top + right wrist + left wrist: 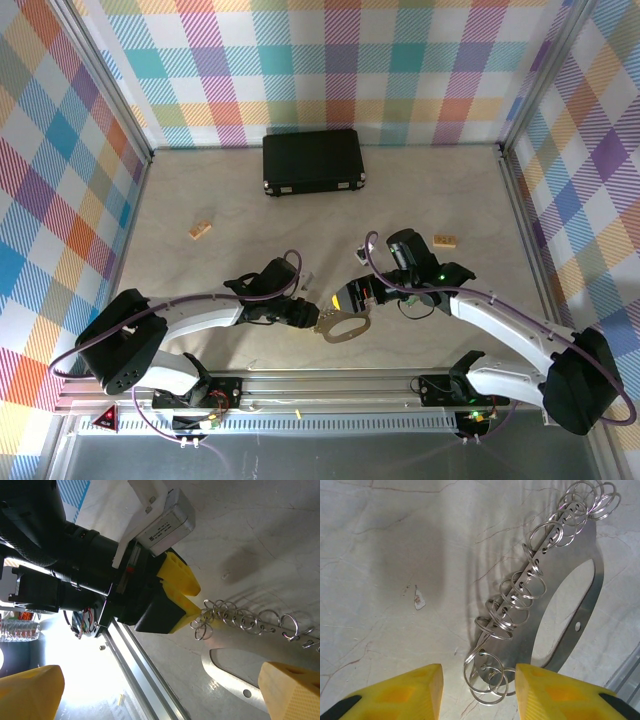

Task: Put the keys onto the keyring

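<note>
1. The keyring (577, 547) lies flat on the pale marbled table (380, 555), close to the front edge and between the two grippers. It is a flat oval plate of silver metal with a large opening. Along one long side runs a row of small split rings (512, 615).
2. The left gripper (479, 692) stands over the near end of the keyring. Its yellow fingertips (410, 697) are on either side of the last rings.
3. The jaws of the left gripper are partly apart and they clamp nothing. A strip of bare table shows between one fingertip and the rings. The other fingertip is just beside the edge of the plate, but we cannot tell if it touches the plate.
4. The right gripper (160, 692) has its jaws very wide and holds nothing. One of its fingers shows beside the aluminium rail (145, 680) in its wrist view, the other over the plate of the keyring.
5. In the top view the two grippers face each other tip to tip, just above the keyring.
6. A small pale chip (420, 600) lies on the table, apart from the rings.
7. A black case (313, 162) rests closed near the far wall.
8. The left wooden block (200, 230) and the right wooden block (444, 241) lie well apart from the keyring.
</note>
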Robot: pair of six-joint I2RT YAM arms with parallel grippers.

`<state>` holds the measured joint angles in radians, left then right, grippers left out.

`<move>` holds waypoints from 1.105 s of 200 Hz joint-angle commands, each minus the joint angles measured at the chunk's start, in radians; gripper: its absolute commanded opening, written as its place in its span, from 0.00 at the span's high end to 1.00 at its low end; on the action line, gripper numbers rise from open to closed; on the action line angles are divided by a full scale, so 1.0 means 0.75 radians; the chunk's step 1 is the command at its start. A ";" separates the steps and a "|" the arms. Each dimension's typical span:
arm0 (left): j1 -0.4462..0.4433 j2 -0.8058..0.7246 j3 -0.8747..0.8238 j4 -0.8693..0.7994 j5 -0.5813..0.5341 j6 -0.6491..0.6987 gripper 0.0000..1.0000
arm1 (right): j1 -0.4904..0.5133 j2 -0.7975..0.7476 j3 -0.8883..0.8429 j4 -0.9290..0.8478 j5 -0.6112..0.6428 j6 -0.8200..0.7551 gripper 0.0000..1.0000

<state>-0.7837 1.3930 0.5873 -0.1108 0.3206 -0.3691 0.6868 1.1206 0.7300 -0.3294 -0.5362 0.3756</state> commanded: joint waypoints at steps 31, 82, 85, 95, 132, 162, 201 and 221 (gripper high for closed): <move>0.004 0.020 -0.043 0.142 0.068 0.014 0.60 | 0.004 0.032 0.064 0.021 0.005 -0.052 0.01; 0.003 0.044 -0.047 0.123 0.027 0.024 0.62 | 0.000 0.028 0.080 0.028 0.007 -0.059 0.01; 0.003 0.047 -0.045 0.123 0.027 0.026 0.62 | 0.001 0.027 0.082 0.026 0.007 -0.061 0.01; 0.003 0.058 -0.044 0.123 0.026 0.032 0.62 | 0.001 0.020 0.081 0.026 0.012 -0.061 0.01; 0.004 0.077 -0.051 0.156 0.032 0.042 0.67 | -0.010 -0.009 0.086 0.021 0.051 -0.066 0.01; 0.004 0.085 -0.059 0.180 0.049 0.043 0.71 | -0.014 -0.007 0.101 -0.022 0.036 -0.102 0.01; 0.005 0.126 -0.035 0.170 0.067 0.046 0.77 | -0.018 0.012 0.127 -0.022 0.037 -0.110 0.01; 0.005 0.123 -0.036 0.170 0.070 0.045 0.79 | -0.020 0.017 0.134 -0.023 0.027 -0.117 0.01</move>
<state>-0.7818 1.4719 0.5575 0.0093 0.3519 -0.3466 0.6792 1.1286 0.7940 -0.3382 -0.5060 0.3191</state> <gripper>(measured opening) 0.220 0.990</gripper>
